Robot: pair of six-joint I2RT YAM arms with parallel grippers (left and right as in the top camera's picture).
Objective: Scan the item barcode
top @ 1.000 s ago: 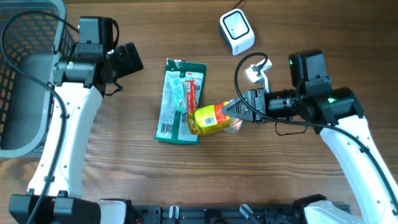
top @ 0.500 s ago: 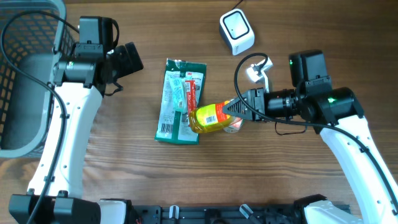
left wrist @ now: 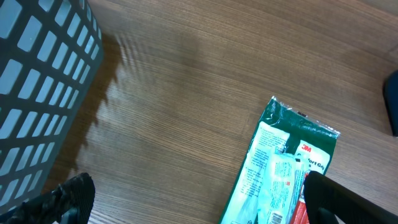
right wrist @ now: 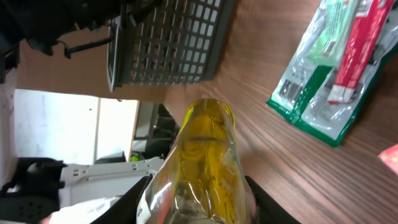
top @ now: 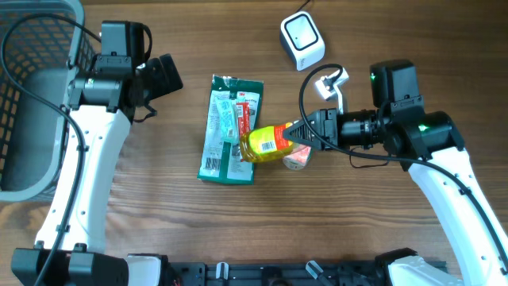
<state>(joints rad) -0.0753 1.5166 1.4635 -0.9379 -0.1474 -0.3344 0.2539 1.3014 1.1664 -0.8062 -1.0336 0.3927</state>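
Right gripper (top: pixel 295 137) is clamped on the yellow bottle (top: pixel 264 144). Jaws are partway closed around what looks like the neck end, and the bottle sticks out sideways in line with the fingers. Its body overhangs the right edge of the green packet (top: pixel 228 129); can't tell if it's clear of the film or resting on it. A small pink item (top: pixel 298 160) sits just beside, under the fingers.

Handling, my read:
- **Weight:** clear plastic that looks mostly full of yellow liquid, so fairly heavy for its size, with the mass out past the grip. Expect droop and slosh on any quick wrist roll.
- **Surface:** wall looks smooth and slick, probably stiffer near the shoulder and softer mid-body.
- **Hold:** mid-body off the label would be better. The end grip should do if moves are slow.
- **Barcode:** visible on the label from overhead, facing up close to the fingers.

Scanner (top: pixel 302 40) is on the worktop (top: pixel 357 238) further back, well apart from the bottle, window up.

Left gripper (top: pixel 163 74) is spread wide and empty, far side by the basket (top: pixel 24 56).
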